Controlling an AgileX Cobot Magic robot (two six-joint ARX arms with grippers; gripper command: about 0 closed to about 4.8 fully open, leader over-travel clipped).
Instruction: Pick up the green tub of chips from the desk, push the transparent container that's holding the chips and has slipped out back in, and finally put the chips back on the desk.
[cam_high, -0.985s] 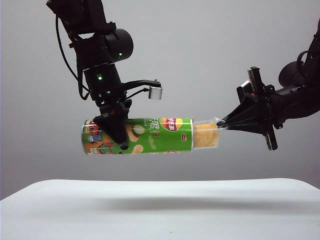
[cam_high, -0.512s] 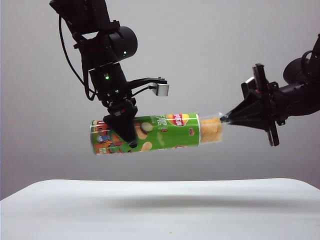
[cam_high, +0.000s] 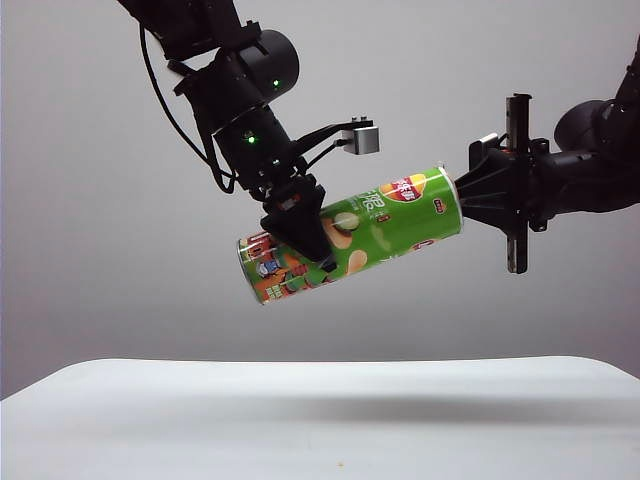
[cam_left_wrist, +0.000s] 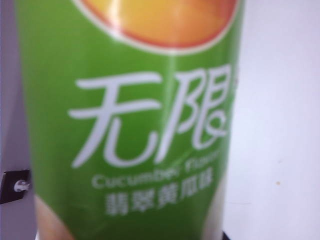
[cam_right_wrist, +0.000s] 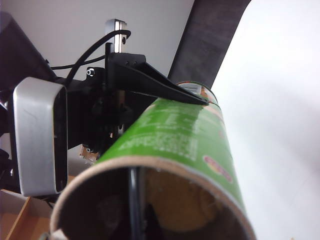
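The green tub of chips (cam_high: 385, 225) hangs high above the desk (cam_high: 320, 420), tilted with its open end up and to the right. My left gripper (cam_high: 308, 238) is shut on its middle, and the green label (cam_left_wrist: 130, 100) fills the left wrist view. My right gripper (cam_high: 462, 195) is shut, its tip at the can's open mouth. In the right wrist view its closed fingertips (cam_right_wrist: 134, 200) reach inside the cardboard rim of the tub (cam_right_wrist: 185, 135), beside the pale chips (cam_right_wrist: 182, 200). No part of the transparent container sticks out of the can; its clear plastic cannot be made out.
The left arm's silver wrist camera (cam_high: 360, 140) juts out above the can and shows close by in the right wrist view (cam_right_wrist: 40, 135). The white desk lies well below both arms, its front running off the bottom of the exterior view.
The can has moved right and tipped its open end upward. The clear container that stuck out of it has slid inside. The right gripper's tip now sits at the can's mouth.
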